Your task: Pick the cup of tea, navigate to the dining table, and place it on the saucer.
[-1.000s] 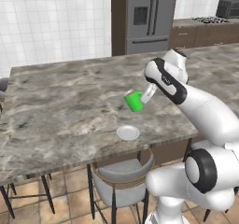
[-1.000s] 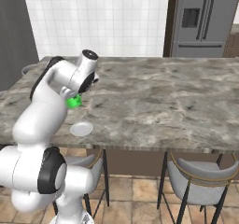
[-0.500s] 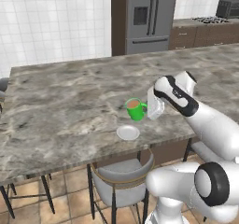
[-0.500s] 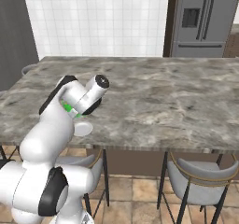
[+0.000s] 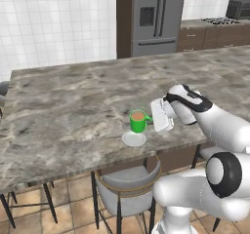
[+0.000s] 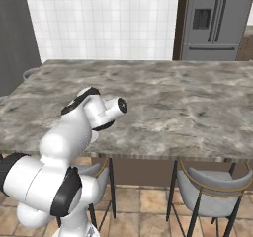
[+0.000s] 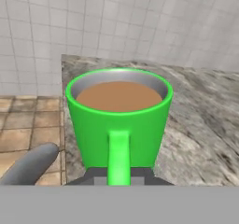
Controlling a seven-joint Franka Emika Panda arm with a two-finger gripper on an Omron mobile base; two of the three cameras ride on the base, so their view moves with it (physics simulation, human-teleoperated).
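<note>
In the left base view the cup of tea (image 5: 138,121) stands upright over the saucer (image 5: 134,139), close to the near edge of the dining table (image 5: 73,106). Its base is still a little above the dish. Brown liquid shows inside the rim. The gripper (image 5: 155,120) reaches in from the right, level with the mug, its white hand just beside the green wall where the handle points. A grey chair (image 5: 128,179) is tucked under the table edge below the saucer, and a steel fridge (image 5: 156,18) stands against the far wall.

In the right base view the arm (image 6: 74,132) bends forward over the near left edge of the table (its own links cover the cup and dish). A 2nd grey chair (image 6: 212,189) sits under the table to the right.

In the hand view the green mug fills the middle, its handle (image 7: 118,155) facing the camera and running down between the 2 dark finger tips at the bottom, which look pinched on it. Marbled stone lies beneath and to the right, tiled floor (image 7: 28,120) to the left.
</note>
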